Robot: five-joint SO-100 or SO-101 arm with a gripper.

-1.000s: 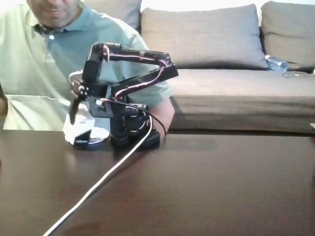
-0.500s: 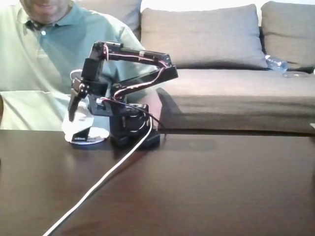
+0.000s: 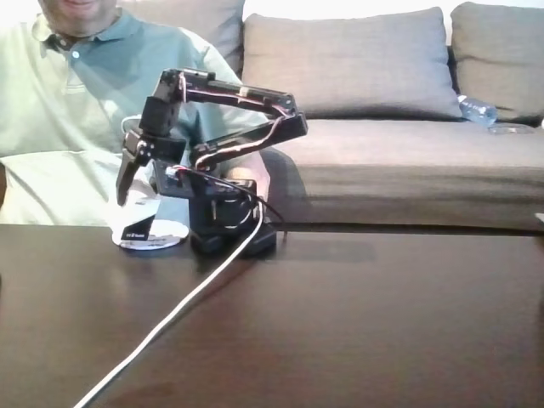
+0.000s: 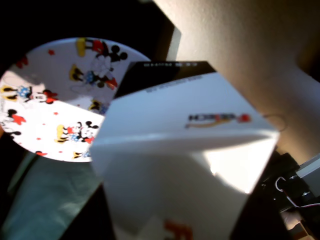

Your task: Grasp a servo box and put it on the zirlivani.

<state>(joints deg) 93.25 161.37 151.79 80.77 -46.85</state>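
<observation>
Fixed view: small cardboard servo box (image 3: 136, 218), white upper part and black lower part, held tilted in the gripper, in front of the thin flat white round disc (image 3: 151, 239) at the left side of the dark brown desk (image 3: 340, 323), just left of the black arm base (image 3: 231, 229). White print on the black band too small to read.

Wrist view: white face of the box (image 4: 185, 165) carried a small dark logo word with an orange-red mark, blurred, not legible; a line of small white print ran along the black band, also not legible; part of a red mark sat at the lower edge. The disc (image 4: 55, 100) was printed with cartoon mice in red, yellow and black, and the box covered its right part.

Black fingers (image 3: 127, 183) pointed down, holding the box by its upper part. How far they were parted: about a third open.

White cable (image 3: 170, 319) ran from the base across the desk. A person in a green polo shirt (image 3: 68, 110) sat behind the desk, grey sofa (image 3: 382, 110) behind
</observation>
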